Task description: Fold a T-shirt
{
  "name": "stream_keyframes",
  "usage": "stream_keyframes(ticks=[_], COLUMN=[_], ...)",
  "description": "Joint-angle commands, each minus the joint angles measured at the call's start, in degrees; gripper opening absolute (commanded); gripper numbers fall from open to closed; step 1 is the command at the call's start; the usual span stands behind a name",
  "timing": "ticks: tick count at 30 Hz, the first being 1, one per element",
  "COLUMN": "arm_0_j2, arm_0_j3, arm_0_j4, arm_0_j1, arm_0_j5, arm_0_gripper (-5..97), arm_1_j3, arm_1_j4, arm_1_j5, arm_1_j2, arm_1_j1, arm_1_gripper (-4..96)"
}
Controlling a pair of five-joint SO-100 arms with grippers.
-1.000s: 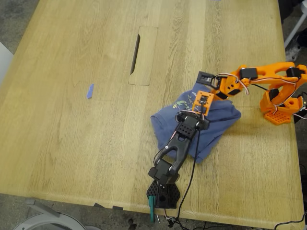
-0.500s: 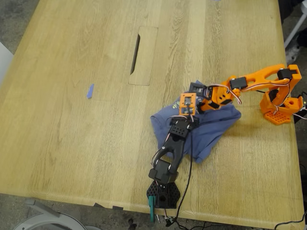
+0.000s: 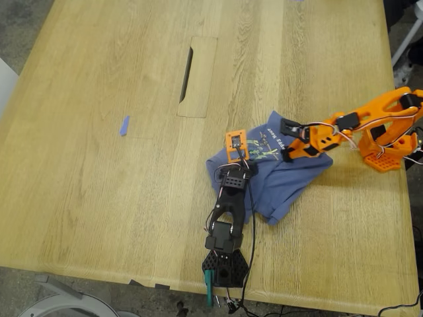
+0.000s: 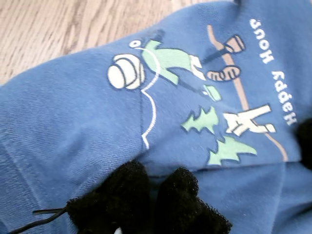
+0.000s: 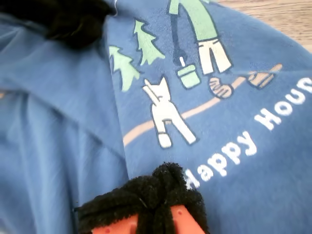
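The slate-blue T-shirt lies bunched on the wooden table, toward the exterior view's right, with its cartoon print and "Happy Hour" lettering facing up. My first gripper, on the black arm, sits at the edge of the shirt nearest the exterior view's left. In the first wrist view its black padded fingertips are slightly apart over the T-shirt. My second gripper, on the orange arm, is just across the print. Its pads are shut on the T-shirt beside the lettering.
A long slot with an inset panel is cut into the table beyond the shirt. A small blue tape scrap lies toward the exterior view's left. The orange arm's base stands at the exterior view's right edge, the black arm's base at the near edge.
The black arm swung toward the exterior view's left over the cloth. The orange arm reached left, then drew back right. The print between the two grippers now shows.
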State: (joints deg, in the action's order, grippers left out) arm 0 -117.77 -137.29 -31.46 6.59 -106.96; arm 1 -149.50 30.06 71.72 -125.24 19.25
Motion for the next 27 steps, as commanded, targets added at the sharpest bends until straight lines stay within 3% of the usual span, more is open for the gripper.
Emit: stream_keyframes(ticks=[1, 13, 18, 27], arm_0_j2=[-3.08, -5.36, -8.70, -23.29], arm_0_j3=[-0.79, -2.99, -1.93, 5.19], arm_0_j4=[0.09, -0.53, -3.78, -21.18], arm_0_j1=[-5.80, -11.69, -12.13, -10.63], arm_0_j5=[-0.79, -0.88, -1.23, -1.58], arm_0_gripper=[11, 11, 9, 4], arm_1_j3=[-4.13, -12.13, -7.73, 11.51], arm_1_j4=[2.55, 21.09, 20.92, 23.20], arm_1_j5=[-0.26, 0.35, 1.05, 2.90], arm_1_j2=[-6.50, -30.67, -30.41, -23.29], arm_1_j1=[0.79, -2.37, -5.89, -10.28], arm_1_gripper=[0.1, 0.1, 0.1, 0.0])
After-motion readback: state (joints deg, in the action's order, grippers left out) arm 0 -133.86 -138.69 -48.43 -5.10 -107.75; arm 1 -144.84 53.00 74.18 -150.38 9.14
